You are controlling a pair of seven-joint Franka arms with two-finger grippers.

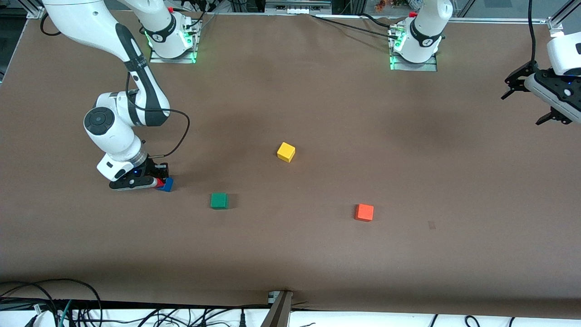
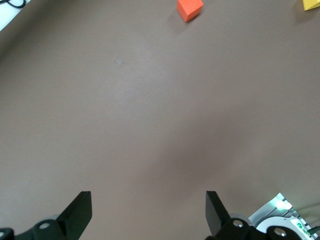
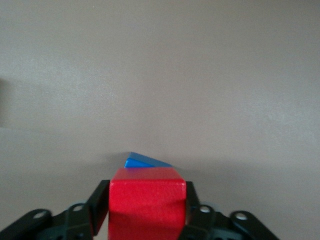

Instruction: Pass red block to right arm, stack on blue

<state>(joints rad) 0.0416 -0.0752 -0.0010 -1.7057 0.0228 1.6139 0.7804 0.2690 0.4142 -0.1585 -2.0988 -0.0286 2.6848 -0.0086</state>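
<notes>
My right gripper [image 1: 156,181] is low at the right arm's end of the table, opening around the red block [image 1: 160,182]. In the right wrist view the red block [image 3: 147,207] fills the space between the two black fingers [image 3: 98,205]. The blue cube [image 1: 167,184] lies on the table right under and against the red block; only a blue corner [image 3: 142,161] shows past the red block in the right wrist view. My left gripper [image 1: 531,102] waits open and empty, raised at the left arm's end of the table; it also shows open in the left wrist view [image 2: 148,212].
A yellow cube [image 1: 286,151] lies mid-table. A green cube [image 1: 219,200] lies nearer the front camera, beside the blue cube. An orange cube [image 1: 364,212] lies toward the left arm's end and shows in the left wrist view [image 2: 190,9]. Cables run along the table's front edge.
</notes>
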